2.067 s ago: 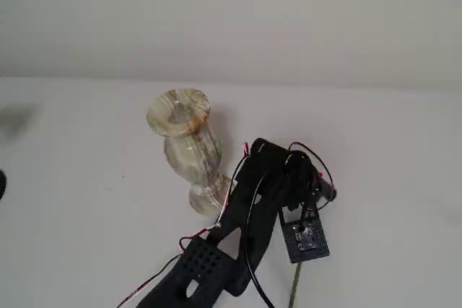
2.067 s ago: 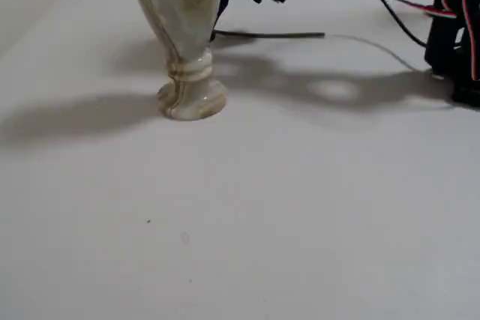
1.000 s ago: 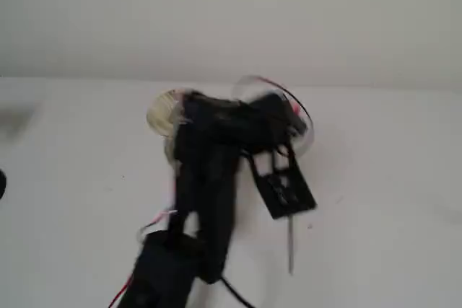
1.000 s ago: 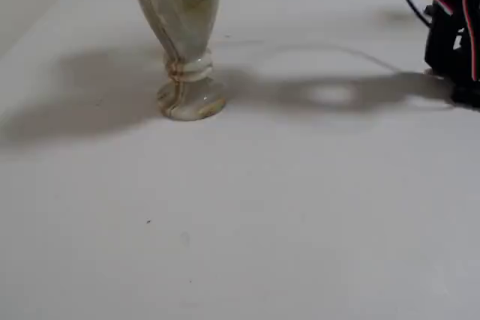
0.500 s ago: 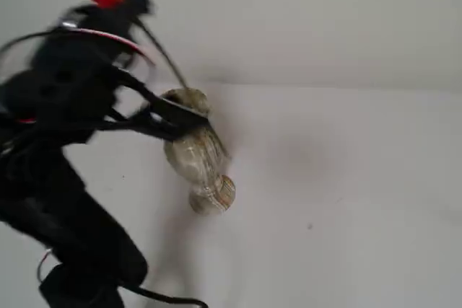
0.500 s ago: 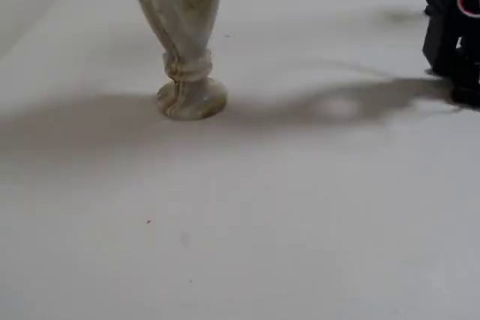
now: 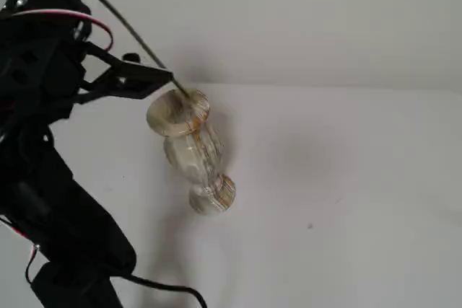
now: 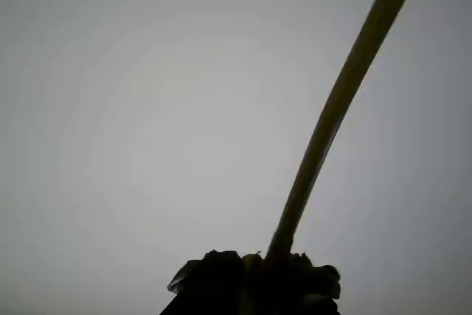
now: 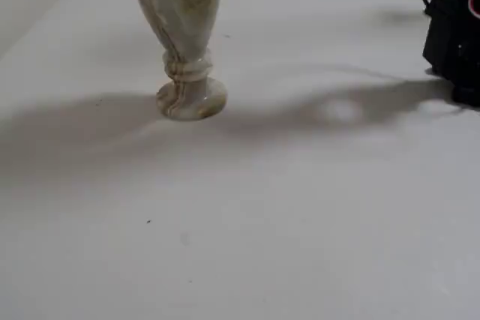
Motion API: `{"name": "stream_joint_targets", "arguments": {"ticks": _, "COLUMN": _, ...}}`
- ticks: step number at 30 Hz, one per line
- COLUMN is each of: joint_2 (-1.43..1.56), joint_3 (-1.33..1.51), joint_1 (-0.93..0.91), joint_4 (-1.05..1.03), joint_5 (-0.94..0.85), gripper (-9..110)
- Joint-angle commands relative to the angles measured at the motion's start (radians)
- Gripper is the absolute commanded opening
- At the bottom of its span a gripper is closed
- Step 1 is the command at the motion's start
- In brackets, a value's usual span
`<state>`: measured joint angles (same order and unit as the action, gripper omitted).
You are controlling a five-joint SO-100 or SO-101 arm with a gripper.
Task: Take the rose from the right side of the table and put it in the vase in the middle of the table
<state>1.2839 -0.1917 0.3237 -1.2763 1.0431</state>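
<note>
So the black two-finger gripper (image 7: 167, 81) has its fingers clamped on the thin grey-green stem of the small red rose (image 7: 126, 25), with the bloom way up at the top left corner of a fixed view and the stem's lower tip right at the flared rim of the curvy cream-white marbled stone vase (image 7: 189, 148). Can't tell if the tip is actually inside the mouth yet or just touching the rim. The vase stands upright on the plain white table (image 7: 346, 178), toward the back edge and nearer the arm's side; in the other fixed view only its lower body and round foot show. In the wrist view you just see the stem arcing up from a dark blob at the bottom. My guess: the rose weighs nothing, the stem is bendy and thin so it can swivel in the pinch, so gripping low on the stem makes sense. The vase looks heavy but top-heavy, nudging the rim could tip it.
</note>
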Motion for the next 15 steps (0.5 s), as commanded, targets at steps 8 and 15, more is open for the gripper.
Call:
{"name": "stream_joint_targets", "arguments": {"ticks": 8, "joint_2": -0.117, "joint_3": -0.034, "joint_1": -0.048, "joint_4": 0.015, "joint_5": 0.012, "gripper": 0}}
{"name": "stream_joint_targets", "arguments": {"ticks": 15, "joint_2": -0.199, "joint_3": -0.038, "joint_1": -0.144, "joint_4": 0.006, "joint_5": 0.003, "gripper": 8}}
